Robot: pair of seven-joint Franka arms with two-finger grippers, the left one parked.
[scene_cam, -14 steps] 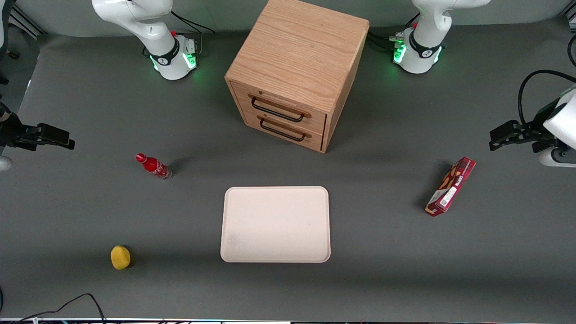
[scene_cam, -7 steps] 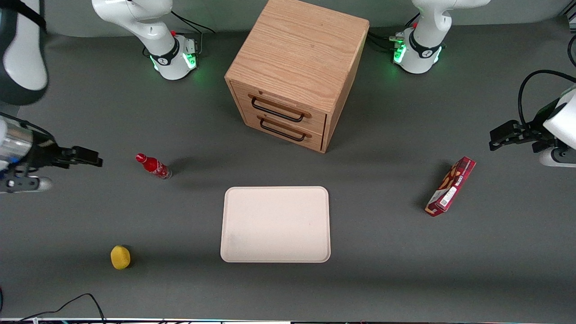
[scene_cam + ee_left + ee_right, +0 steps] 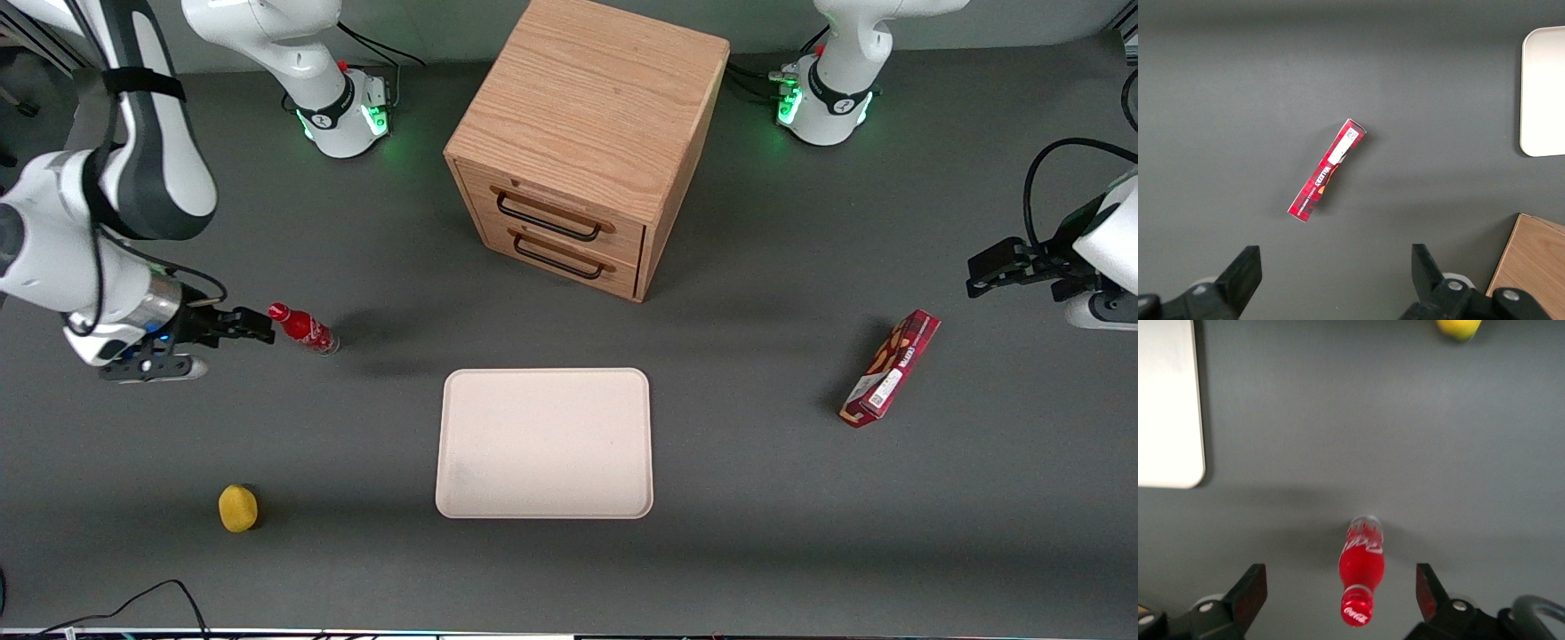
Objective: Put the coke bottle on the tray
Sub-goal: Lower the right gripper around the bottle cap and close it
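The coke bottle (image 3: 304, 328), small, with a red cap, red label and clear base, stands on the grey table toward the working arm's end. It also shows in the right wrist view (image 3: 1361, 567), its cap pointing at the camera. My right gripper (image 3: 258, 326) is well above the bottle's cap. In the right wrist view the gripper (image 3: 1340, 597) is open, with the cap seen below, between the two wide-spread fingers and touching neither. The cream tray (image 3: 544, 443) lies empty nearer the front camera than the cabinet, and its corner shows in the right wrist view (image 3: 1165, 400).
A wooden two-drawer cabinet (image 3: 578, 133) stands farther from the front camera than the tray. A yellow lemon-like object (image 3: 237, 508) lies nearer the front camera than the bottle. A long red snack box (image 3: 891, 368) lies toward the parked arm's end.
My right arm has swung in from the table's edge toward the bottle, and the gripper is now well above its cap. The bottle, tray and other things have not moved.
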